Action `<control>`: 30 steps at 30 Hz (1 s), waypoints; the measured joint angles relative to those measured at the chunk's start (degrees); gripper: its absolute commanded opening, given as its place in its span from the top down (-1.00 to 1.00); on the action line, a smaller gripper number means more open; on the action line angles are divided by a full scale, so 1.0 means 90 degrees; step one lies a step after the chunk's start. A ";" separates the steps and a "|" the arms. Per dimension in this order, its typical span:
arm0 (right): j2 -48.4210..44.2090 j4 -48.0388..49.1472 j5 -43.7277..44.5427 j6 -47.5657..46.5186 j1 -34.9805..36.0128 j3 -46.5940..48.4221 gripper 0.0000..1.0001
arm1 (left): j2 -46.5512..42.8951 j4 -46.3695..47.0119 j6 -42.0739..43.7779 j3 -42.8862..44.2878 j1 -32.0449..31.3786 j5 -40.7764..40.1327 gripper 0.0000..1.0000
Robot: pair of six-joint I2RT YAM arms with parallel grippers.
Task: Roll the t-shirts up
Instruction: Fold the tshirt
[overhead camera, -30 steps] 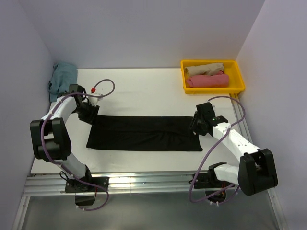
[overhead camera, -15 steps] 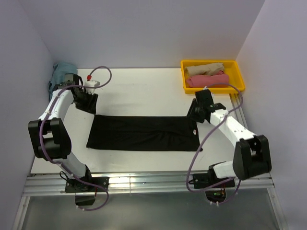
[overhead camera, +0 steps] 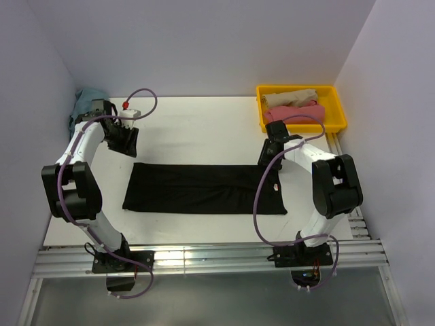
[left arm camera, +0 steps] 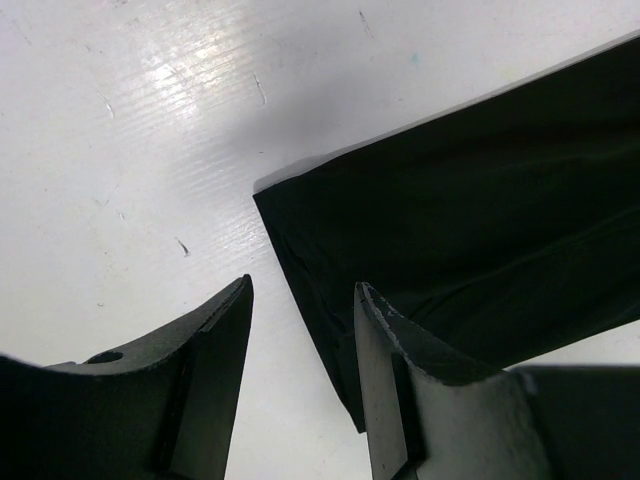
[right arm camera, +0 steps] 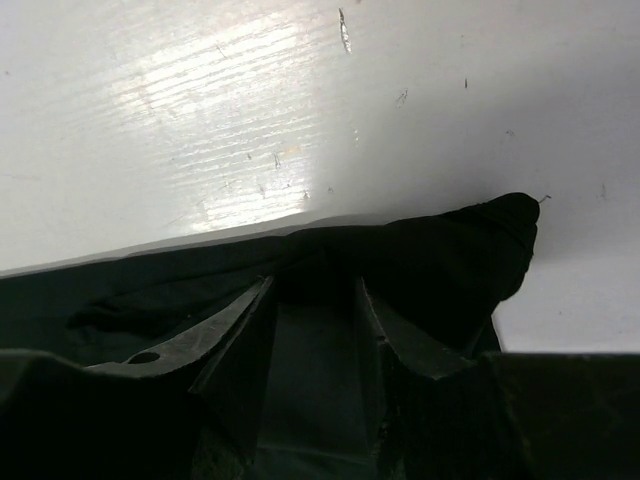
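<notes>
Across the middle of the white bench (overhead camera: 197, 129) lies the black t-shirt (overhead camera: 204, 189), folded flat into a long, narrow band of soft matte cloth with straight edges. A small white label (overhead camera: 276, 185) shows near its right end. The left claw (left arm camera: 302, 285) hangs over the band's far left corner. Its two dark, wedge-shaped fingers stand apart with scratched, glossy bench and the cloth's left edge between them, and the cloth's crisp corner lies just beside one finger. The right claw (right arm camera: 314, 282) sits low at the band's far right end, fingers parted over a rumpled, rounded lobe of black fabric, gripping nothing that I can make out. At the far right, a yellow plastic tray (overhead camera: 302, 128) holds a beige roll (overhead camera: 290, 98) and a pink roll (overhead camera: 293, 114) side by side. A dusty-blue shirt (overhead camera: 87, 109) lies crumpled at the far left corner.
</notes>
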 measured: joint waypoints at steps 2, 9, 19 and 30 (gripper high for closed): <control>0.0092 0.0024 -0.0032 -0.0015 0.0000 0.0005 0.15 | 0.0000 0.0005 -0.0002 0.0000 -0.0002 0.0029 0.00; 0.0124 0.0075 -0.0085 -0.0027 0.0000 0.0012 0.57 | 0.0010 0.0007 -0.0010 0.0000 -0.0002 0.0051 0.03; -0.0019 0.0097 -0.0109 -0.0017 0.0000 -0.0002 0.97 | 0.0012 0.0007 -0.0097 0.0000 -0.0005 0.0051 0.04; -0.1957 0.0206 -0.0447 0.0104 0.0007 -0.1047 0.99 | 0.0012 0.0007 -0.0097 0.0000 -0.0015 0.0051 0.06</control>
